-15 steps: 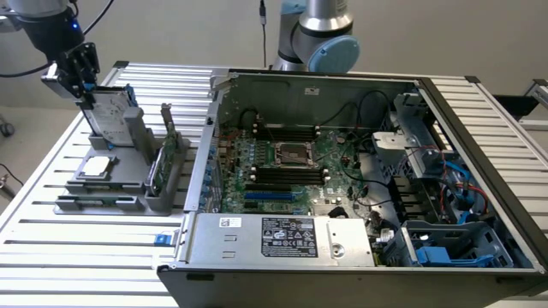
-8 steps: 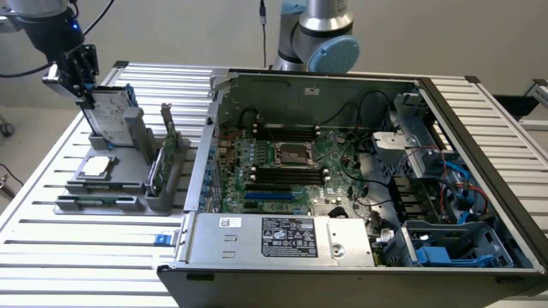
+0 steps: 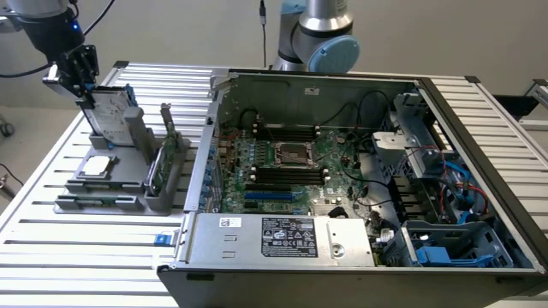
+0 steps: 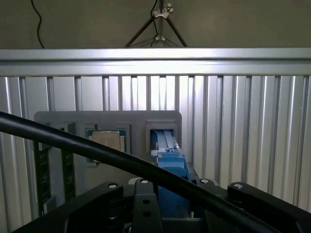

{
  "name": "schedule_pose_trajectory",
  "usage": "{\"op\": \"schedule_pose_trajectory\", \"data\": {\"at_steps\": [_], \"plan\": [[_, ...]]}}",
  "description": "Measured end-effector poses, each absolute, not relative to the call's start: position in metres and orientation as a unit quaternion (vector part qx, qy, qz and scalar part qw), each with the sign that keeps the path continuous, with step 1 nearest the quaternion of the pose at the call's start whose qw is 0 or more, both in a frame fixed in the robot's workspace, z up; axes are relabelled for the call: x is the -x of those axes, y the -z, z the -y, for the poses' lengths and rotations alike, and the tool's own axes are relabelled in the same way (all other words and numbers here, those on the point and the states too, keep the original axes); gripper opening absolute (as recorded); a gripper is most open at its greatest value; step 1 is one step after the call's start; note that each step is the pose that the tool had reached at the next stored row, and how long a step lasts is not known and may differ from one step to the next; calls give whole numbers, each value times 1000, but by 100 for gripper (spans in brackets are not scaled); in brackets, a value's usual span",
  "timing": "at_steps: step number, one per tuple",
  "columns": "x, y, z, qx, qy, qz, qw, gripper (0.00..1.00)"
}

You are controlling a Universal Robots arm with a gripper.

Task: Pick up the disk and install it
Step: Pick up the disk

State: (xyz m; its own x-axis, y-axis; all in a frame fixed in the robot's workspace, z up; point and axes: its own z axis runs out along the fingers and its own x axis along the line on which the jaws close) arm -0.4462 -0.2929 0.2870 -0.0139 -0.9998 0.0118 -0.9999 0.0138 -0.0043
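Observation:
The disk (image 3: 110,112), silver-grey with a white label and blue rails, stands upright on edge in a slot of the grey holder (image 3: 111,186) at the exterior view's left. My gripper (image 3: 86,90) reaches down from the black wrist onto the disk's upper left edge. In the wrist view the disk (image 4: 171,165) shows edge-on as a blue rail coming up out of the holder (image 4: 107,119), straight in line with my gripper's black body.
The holder also carries a small square silver chip (image 3: 96,165) and a green circuit card (image 3: 171,141) standing on edge. The open computer case (image 3: 205,160) lies to the exterior view's right, with blue drive bays (image 3: 445,250) in its near corner. A black cable (image 4: 97,150) crosses the wrist view.

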Motion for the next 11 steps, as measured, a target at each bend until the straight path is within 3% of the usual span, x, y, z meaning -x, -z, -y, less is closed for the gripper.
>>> {"op": "schedule_pose_trajectory", "data": {"at_steps": [11], "plan": [[446,-287,294,-700,-6,714,3,33]]}}
